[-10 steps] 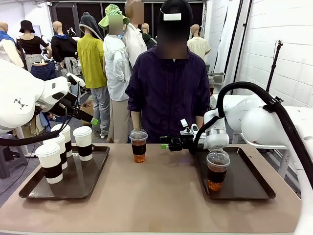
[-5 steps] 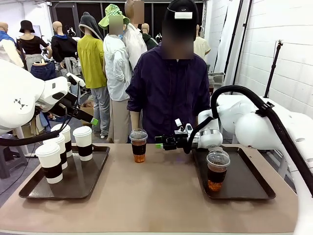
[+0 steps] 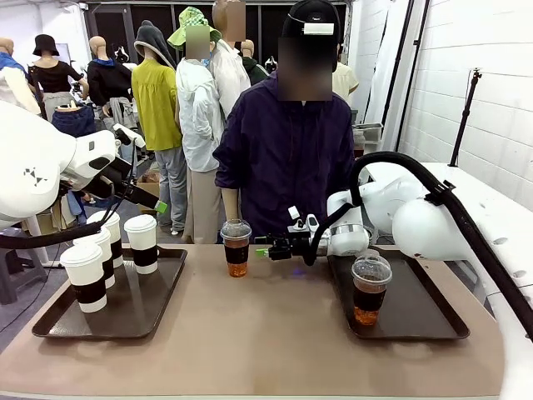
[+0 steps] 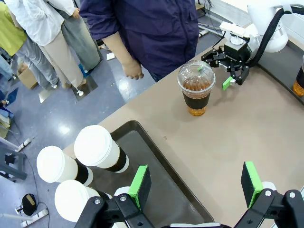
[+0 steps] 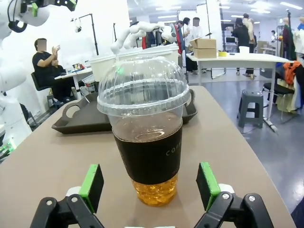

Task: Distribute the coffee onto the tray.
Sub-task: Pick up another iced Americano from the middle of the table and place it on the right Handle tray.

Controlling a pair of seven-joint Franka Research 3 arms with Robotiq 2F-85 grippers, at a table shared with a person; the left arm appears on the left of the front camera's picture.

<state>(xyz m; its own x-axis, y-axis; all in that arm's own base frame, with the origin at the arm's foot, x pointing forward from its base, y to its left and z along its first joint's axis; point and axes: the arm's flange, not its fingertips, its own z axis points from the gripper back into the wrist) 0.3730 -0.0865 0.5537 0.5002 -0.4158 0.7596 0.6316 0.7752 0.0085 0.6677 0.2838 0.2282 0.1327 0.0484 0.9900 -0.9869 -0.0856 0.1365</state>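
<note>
- Right gripper [image 3: 263, 247] stood spread just beside the clear dome-lidded plastic cup of brown drink [image 3: 236, 247], not touching it.
- Left gripper [image 4: 197, 183] hung spread, well apart from that cup.

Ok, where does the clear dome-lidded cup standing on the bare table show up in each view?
Front view: dome-lidded cup at the table's far edge, left of centre.
Left wrist view: cup upper right of centre, past the tray's corner.
Right wrist view: cup dead centre, close up.
Shared landmark: the dark tray of white paper cups, near it in all three.
</note>
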